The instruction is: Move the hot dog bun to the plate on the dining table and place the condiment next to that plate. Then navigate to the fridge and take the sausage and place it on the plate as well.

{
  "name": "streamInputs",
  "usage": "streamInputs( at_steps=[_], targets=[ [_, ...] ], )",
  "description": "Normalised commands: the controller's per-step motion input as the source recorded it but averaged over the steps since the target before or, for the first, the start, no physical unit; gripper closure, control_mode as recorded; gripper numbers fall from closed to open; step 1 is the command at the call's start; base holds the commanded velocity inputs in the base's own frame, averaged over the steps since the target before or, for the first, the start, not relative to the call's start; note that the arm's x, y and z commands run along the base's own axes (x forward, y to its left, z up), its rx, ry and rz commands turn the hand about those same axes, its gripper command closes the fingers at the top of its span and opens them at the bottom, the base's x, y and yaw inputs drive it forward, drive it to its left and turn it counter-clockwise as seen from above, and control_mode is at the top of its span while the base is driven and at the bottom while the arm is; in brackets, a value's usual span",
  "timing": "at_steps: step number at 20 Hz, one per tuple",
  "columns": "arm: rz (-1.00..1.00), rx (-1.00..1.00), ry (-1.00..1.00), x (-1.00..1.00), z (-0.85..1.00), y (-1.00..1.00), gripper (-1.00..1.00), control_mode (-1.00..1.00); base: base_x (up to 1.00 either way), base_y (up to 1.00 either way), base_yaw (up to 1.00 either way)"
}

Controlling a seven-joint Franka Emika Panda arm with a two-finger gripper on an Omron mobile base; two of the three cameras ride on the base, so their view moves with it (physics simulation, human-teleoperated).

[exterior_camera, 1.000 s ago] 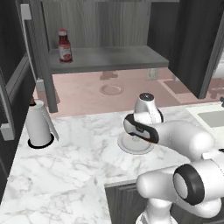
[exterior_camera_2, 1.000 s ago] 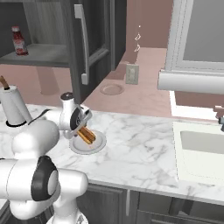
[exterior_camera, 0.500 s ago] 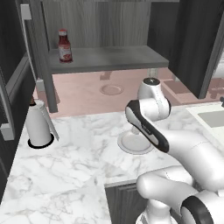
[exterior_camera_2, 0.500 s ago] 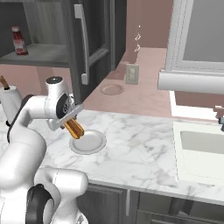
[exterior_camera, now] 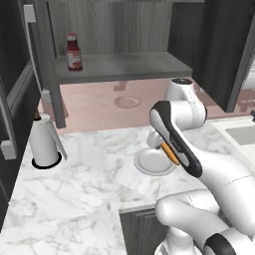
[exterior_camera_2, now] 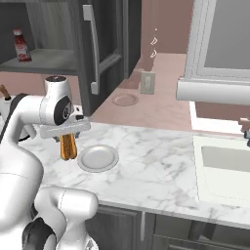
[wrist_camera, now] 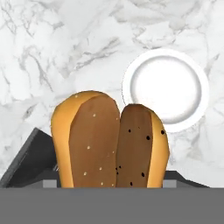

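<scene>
Both base views look forward over the marble counter point(exterior_camera: 89, 184) from behind; hand view looks straight down, close

White marble counter point(exterior_camera: 89, 184), round white plate point(exterior_camera: 155, 162) just below the gripper point(exterior_camera_2: 69, 146), white paper towel roll point(exterior_camera: 44, 141) far to its left
</scene>
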Motion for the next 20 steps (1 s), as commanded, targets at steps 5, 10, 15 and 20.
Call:
streamInputs(
  at_steps=[5, 10, 15, 20],
  targets=[
    [-0.44, 0.03, 0.13, -0.17, 0.00, 0.01, 1.00, -1.00, 0.00, 0.00, 0.00],
    [-0.21, 0.00, 0.07, 0.00, 0.00, 0.00, 1.00, -1.00, 0.00, 0.00, 0.00],
    [0.00, 0.00, 0.00, 0.00, 0.00, 0.00, 1.00, 1.00, -0.60, -0.12, -0.12],
    [0.00, 0.00, 0.00, 0.00, 0.00, 0.00, 1.00, 1.00, -0.50, -0.51, -0.16]
  ],
)
